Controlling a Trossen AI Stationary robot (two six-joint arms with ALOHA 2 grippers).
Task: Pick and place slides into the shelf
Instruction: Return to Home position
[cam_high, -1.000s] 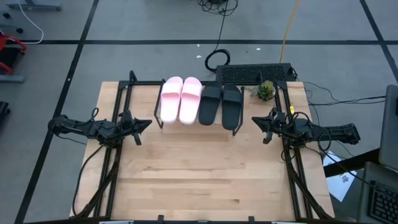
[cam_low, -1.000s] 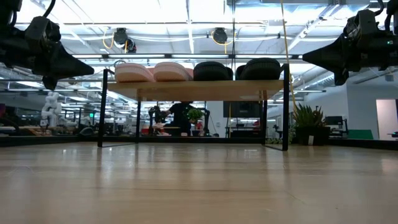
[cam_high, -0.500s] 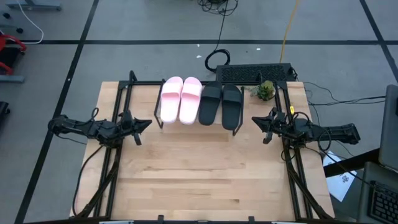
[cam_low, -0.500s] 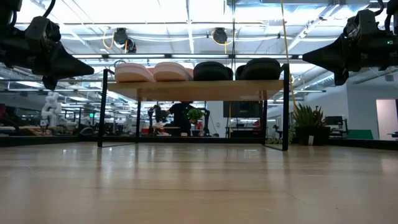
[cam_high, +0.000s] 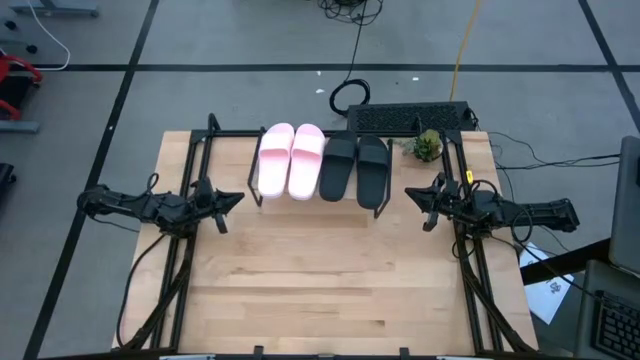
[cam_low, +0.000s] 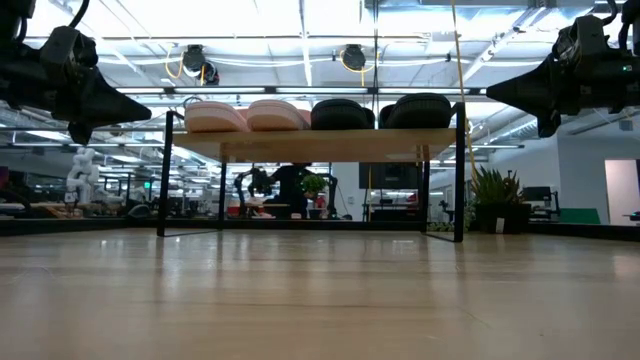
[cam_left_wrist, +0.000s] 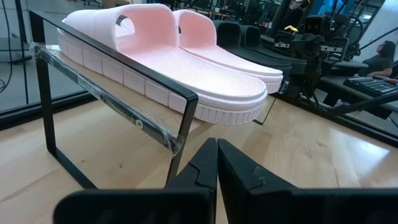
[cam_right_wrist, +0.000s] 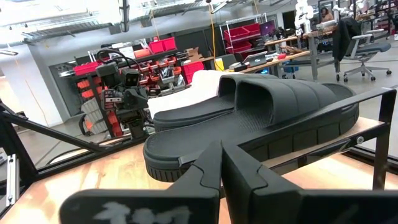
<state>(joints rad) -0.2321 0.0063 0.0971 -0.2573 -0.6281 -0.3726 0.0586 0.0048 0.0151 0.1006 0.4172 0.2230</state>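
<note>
Left gripper: jaws pressed together, nothing held. Tips aim toward 3 o'clock, over the 9 o'clock side of the table.

Right gripper: jaws likewise closed tight, empty. Tips aim toward 9 o'clock, over the 3 o'clock side.

Between them, toward 12 o'clock, stands the shelf. On its board are the pink slides, side by side and touching. The black slides sit just beside them at their 3 o'clock.

table | carries shelf | shelf carries pink slides, black slides
</note>
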